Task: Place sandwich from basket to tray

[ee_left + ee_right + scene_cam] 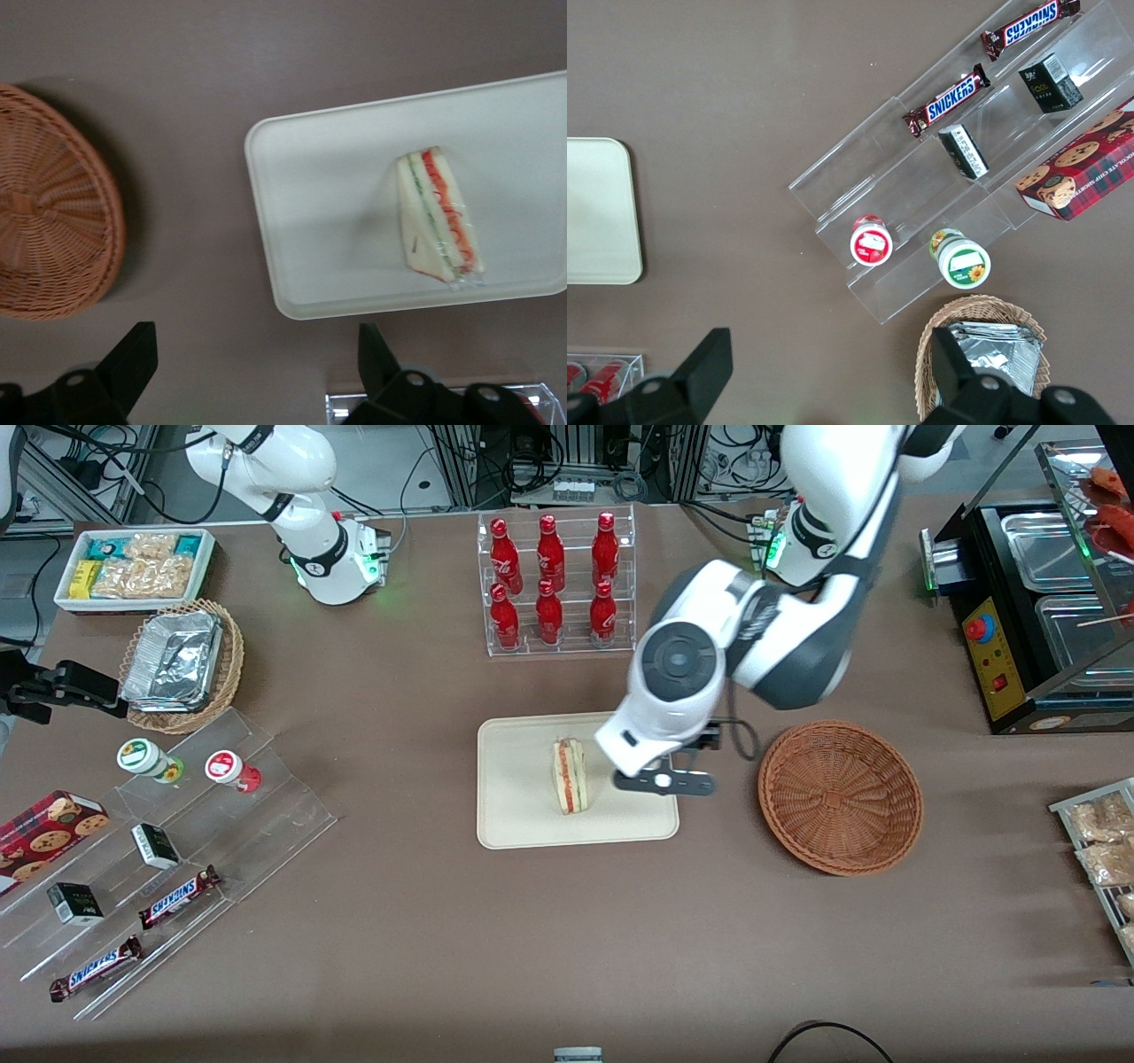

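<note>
Sandwich on tray, pincer spread above tray edge

Sandwich lies on the tray, standing on one cut face with its red, white and green filling layers facing upward. It sits near the middle of the tray. The basket sits on the brown surface beside the tray, toward the working arm's end, apart from the tray and with nothing visible inside.

The left arm reaches down from its base over the surface, with the forearm angled toward the front camera and the wrist pointing downward. The pincer hangs over the tray edge nearest the basket, beside the sandwich and not touching it. In the left wrist view both fingers stand wide apart with nothing between them.
</note>
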Controlling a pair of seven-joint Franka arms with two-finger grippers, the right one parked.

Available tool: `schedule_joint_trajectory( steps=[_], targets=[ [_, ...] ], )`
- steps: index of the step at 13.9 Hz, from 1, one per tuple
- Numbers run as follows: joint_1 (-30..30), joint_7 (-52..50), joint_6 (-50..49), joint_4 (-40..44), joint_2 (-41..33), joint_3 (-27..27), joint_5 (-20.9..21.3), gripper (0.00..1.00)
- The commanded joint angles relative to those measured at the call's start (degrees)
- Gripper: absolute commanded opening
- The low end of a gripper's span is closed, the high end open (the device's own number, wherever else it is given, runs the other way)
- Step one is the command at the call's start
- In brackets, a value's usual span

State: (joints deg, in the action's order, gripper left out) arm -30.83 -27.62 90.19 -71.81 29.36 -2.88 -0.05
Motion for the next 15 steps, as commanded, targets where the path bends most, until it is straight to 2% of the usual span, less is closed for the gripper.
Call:
schedule_joint_trajectory(
  steps=[1, 6, 11, 15],
  targets=[
    [4.62, 6.23, -2.47, -2.72, -3.78, -0.29, 0.84, 1.0],
    [13.59, 16.44, -1.95, -11.05, -11.41, -0.37, 0.32, 1.0],
    [18.08, 18.21, 0.33, -19.59, -18.71, -0.29, 0.49, 1.0],
    [23.08, 21.98, -0.36, -21.26, -22.15, -0.29, 0.67, 1.0]
  ],
)
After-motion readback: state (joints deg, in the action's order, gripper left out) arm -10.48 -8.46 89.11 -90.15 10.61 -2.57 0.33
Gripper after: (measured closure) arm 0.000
